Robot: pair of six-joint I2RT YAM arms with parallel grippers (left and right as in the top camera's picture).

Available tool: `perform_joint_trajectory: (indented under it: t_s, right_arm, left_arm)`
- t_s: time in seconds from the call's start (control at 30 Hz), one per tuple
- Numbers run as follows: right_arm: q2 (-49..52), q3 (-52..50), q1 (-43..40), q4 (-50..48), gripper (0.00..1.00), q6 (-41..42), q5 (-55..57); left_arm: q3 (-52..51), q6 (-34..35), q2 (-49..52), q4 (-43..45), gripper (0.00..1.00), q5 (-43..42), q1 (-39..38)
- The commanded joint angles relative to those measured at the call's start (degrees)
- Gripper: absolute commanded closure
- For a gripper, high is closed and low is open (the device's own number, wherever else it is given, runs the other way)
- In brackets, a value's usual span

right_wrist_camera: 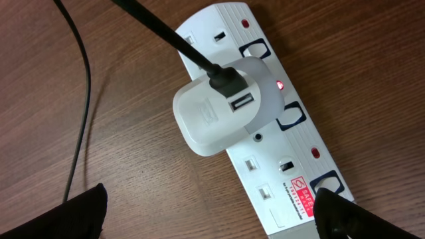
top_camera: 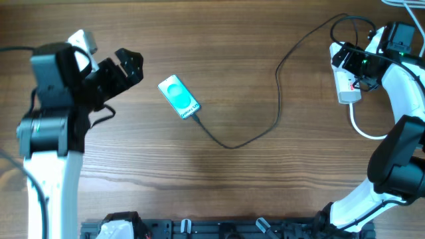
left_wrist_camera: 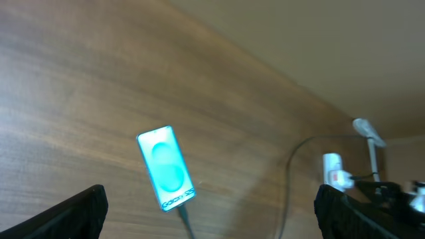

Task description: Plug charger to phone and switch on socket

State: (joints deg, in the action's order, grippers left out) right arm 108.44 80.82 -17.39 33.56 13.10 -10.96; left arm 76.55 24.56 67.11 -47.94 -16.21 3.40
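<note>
While both arms hang above the wooden table, the phone lies flat a little left of the middle, turquoise face up and set at a slant; the charger, a thin black cable, meets the phone's lower end, and from overhead its tip looks seated there, though the join is too small to be sure; from there the cable dips toward the near edge, curves up across the middle of the table and runs off to the far right, where the socket lies; a white adapter sits on the strip's middle outlet, and the cable's black plug is pushed into one of its two ports; just beside the adapter a small red light glows, brighter than the two dull red dots by the other outlets; white rocker switches in black frames line one long side of the strip; a thick white cord loops off the strip toward the near side; the right gripper hovers right over the strip, its fingers spread wide to either bottom corner of its own camera view, nothing between them and touching nothing that I can see; the left gripper is held above the table to the left of the phone, well apart from it, likewise wide open and empty
</note>
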Motion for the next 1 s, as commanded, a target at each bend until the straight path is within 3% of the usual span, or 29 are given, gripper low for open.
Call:
perform_joint_trajectory:
  t_s: [0.0, 0.23, 0.37, 0.77, 0.87, 0.97]
  right_arm:
    - [-0.11, 0.11, 0.17, -0.15, 0.0, -0.94, -0.72]
    - [-0.11, 0.11, 0.17, -0.15, 0.0, -0.96, -0.7]
    - [-0.11, 0.11, 0.17, -0.13, 0.0, -0.94, -0.72]
    - [-0.11, 0.11, 0.17, -0.15, 0.0, -0.92, -0.72]
    - [-0.11, 0.11, 0.17, -0.11, 0.0, -0.94, -0.72]
    - [-0.11, 0.11, 0.17, -0.13, 0.01, -0.94, -0.72]
  left_arm:
    - [0.26, -0.09, -9.29, 0.11, 0.0, 0.46, 0.24]
    - [0.26, -0.09, -30.58, -0.24, 0.0, 0.44, 0.24]
    - [0.15, -0.09, -32.59, -2.1, 0.0, 0.44, 0.22]
    - [0.15, -0.09, -43.87, -42.51, 0.0, 0.44, 0.2]
    - [0.13, -0.09, -46.31, -48.57, 0.0, 0.44, 0.2]
    - [-1.53, -0.09, -48.7, -48.54, 0.0, 0.44, 0.2]
